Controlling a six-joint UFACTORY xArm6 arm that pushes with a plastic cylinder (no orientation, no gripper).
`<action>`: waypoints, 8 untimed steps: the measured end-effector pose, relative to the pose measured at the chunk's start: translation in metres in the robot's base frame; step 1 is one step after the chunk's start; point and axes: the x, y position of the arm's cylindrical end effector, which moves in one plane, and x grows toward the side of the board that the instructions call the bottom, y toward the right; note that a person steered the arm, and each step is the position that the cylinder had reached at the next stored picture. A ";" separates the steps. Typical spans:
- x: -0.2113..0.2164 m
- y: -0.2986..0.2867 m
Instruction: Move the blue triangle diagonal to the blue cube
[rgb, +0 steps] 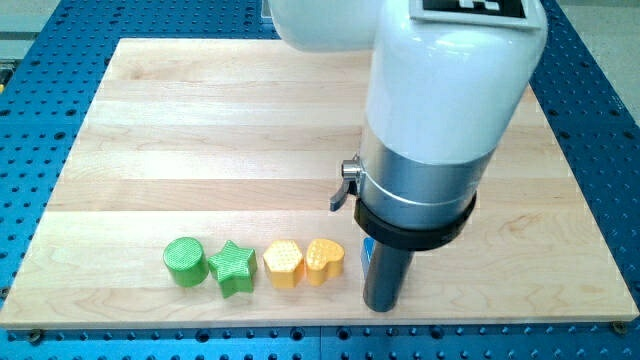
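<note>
A small sliver of a blue block (367, 250) shows at the left edge of my dark rod; the arm hides the rest of it, so I cannot tell its shape. No other blue block is in sight; the arm's white and grey body covers the middle right of the board. My tip (383, 308) is near the board's bottom edge, just right of the yellow heart (324, 260) and right beside the blue sliver.
A row of blocks lies along the view's bottom: a green cylinder (184, 261), a green star (233, 267), a yellow hexagon-like block (283, 264), then the yellow heart. The wooden board (200, 130) rests on a blue perforated table (40, 120).
</note>
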 end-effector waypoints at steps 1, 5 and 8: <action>0.003 -0.003; -0.084 0.096; -0.224 0.002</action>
